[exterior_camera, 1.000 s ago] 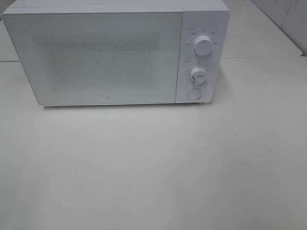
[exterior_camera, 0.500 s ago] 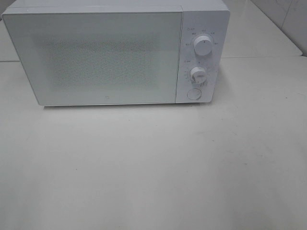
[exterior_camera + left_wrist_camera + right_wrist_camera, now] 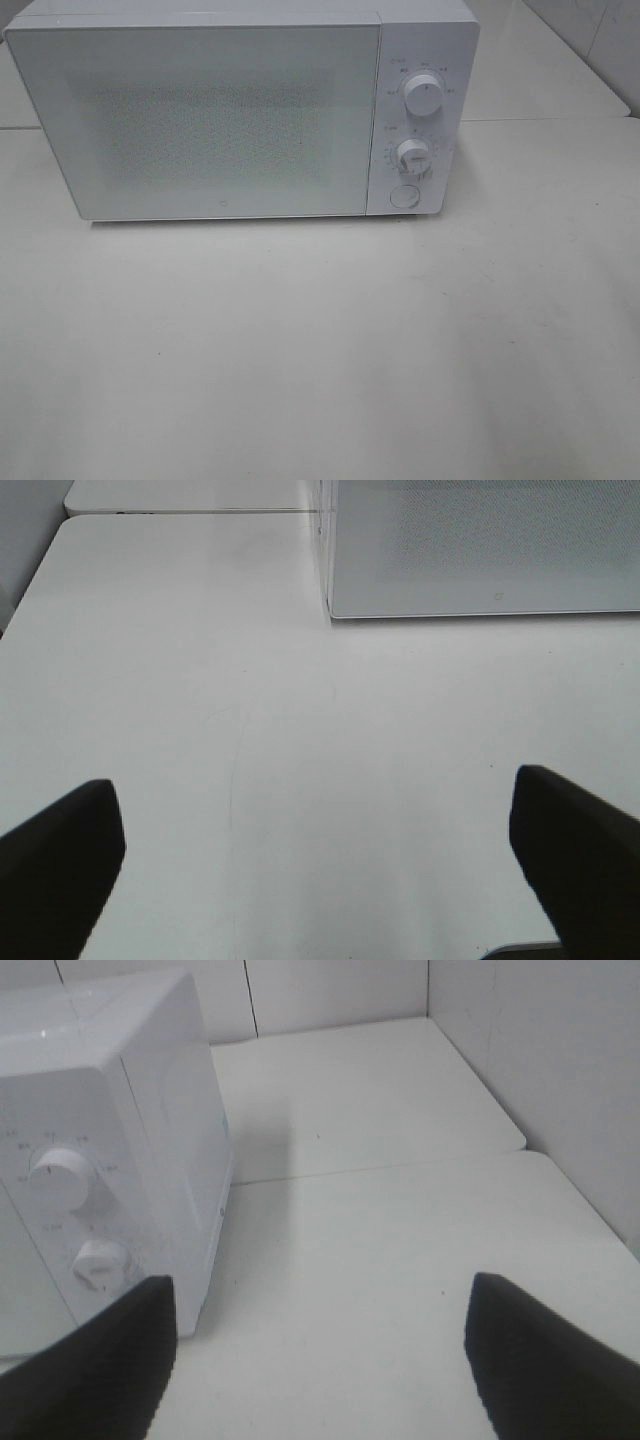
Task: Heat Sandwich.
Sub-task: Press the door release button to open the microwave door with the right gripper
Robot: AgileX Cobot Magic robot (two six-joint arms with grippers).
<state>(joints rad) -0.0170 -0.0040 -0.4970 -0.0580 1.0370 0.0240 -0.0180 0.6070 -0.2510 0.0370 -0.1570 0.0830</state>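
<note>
The sandwich is out of view. A white microwave (image 3: 240, 110) stands at the back of the table with its door (image 3: 200, 120) shut; two round knobs (image 3: 422, 95) and a round button (image 3: 403, 196) sit on its right panel. Neither gripper appears in the high view. In the left wrist view my left gripper (image 3: 320, 860) is open above bare table, short of the microwave's (image 3: 480, 550) front left corner. In the right wrist view my right gripper (image 3: 320, 1350) is open with nothing between its fingers, to the right of the microwave's (image 3: 100, 1140) knob panel.
The white table (image 3: 320, 340) stretches in front of the microwave. A seam joins it to a second tabletop (image 3: 350, 1090) behind. A pale wall (image 3: 560, 1070) rises along the right edge.
</note>
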